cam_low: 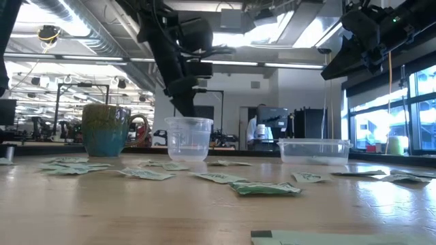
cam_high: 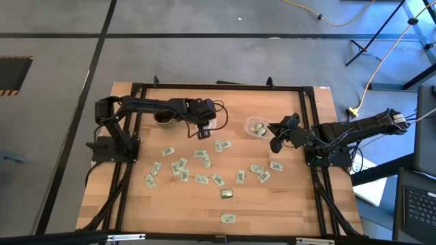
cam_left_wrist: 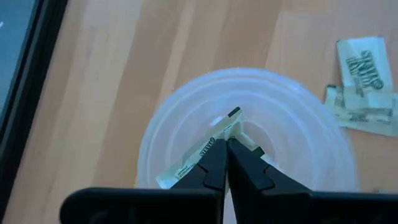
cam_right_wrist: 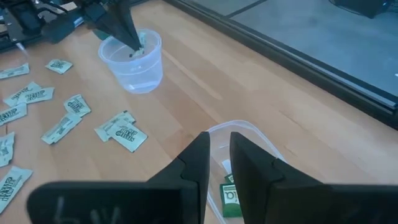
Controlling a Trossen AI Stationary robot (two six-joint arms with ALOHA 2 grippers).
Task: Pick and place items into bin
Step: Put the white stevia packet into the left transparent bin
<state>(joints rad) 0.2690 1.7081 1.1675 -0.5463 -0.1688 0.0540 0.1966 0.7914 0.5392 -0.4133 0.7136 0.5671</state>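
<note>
Green-and-white packets (cam_high: 201,179) lie scattered flat over the middle of the table, with one darker olive-gold packet (cam_high: 227,193) among them. My left gripper (cam_left_wrist: 227,144) is shut on one packet (cam_left_wrist: 208,149) and points down into the mouth of a clear cup (cam_left_wrist: 155,143) standing upright on the table. In the low view the left gripper (cam_low: 185,102) sits just above the cup (cam_low: 189,138). My right gripper (cam_right_wrist: 217,149) hovers above a clear bin (cam_right_wrist: 261,146), its fingers a narrow gap apart and holding nothing. A few packets (cam_right_wrist: 231,191) lie in the bin. My left gripper pinches a single packet between its two fingertips near one end of the packet. The fingers come from above, pointing down. The packet is lifted clear of the table, tilted, and hangs inside the ring of the cup's rim (cam_left_wrist: 249,74).
A green-and-teal mug (cam_low: 105,129) stands at the far left of the table, close to the left arm. The bin (cam_high: 257,127) sits right of the cup (cam_high: 202,134). A black frame (cam_high: 204,87) runs around the table's edges. One packet (cam_high: 228,218) lies near the near edge.
</note>
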